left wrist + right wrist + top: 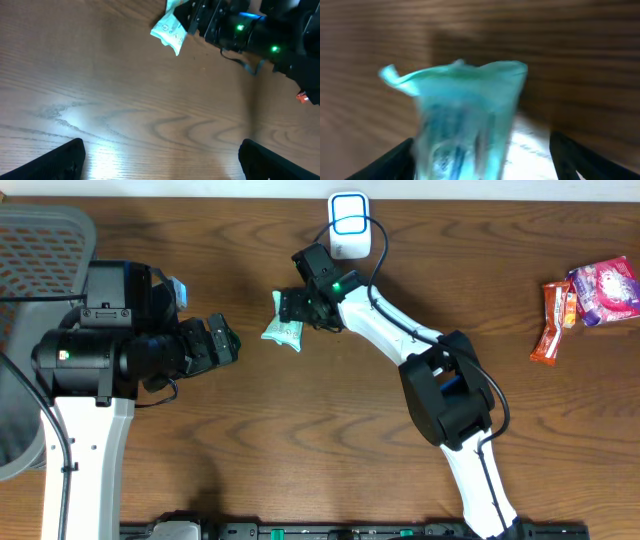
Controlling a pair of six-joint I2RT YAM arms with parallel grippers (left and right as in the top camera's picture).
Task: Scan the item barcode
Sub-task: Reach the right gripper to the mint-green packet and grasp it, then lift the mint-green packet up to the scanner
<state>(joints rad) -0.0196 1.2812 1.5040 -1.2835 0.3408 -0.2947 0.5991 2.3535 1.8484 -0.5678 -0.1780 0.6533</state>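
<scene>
While the left arm is raised high over the bench [250, 440], its hand [228, 340] is held fully spread and empty, pointed toward three o'clock. Just beyond it, the teal packet [282, 331] is seen near bench centre, straddled by the right hand [300, 315], whose fingers are parted with a gap on one side, not clamped. A white scanner [350, 225] is placed at the packet's one o'clock. Snack wrappers [590, 295] are seen well apart at three o'clock.

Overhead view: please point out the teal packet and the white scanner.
teal packet [282, 332]: overhead view, its free lower end.
white scanner [350, 225]: overhead view, middle of its top.
</scene>
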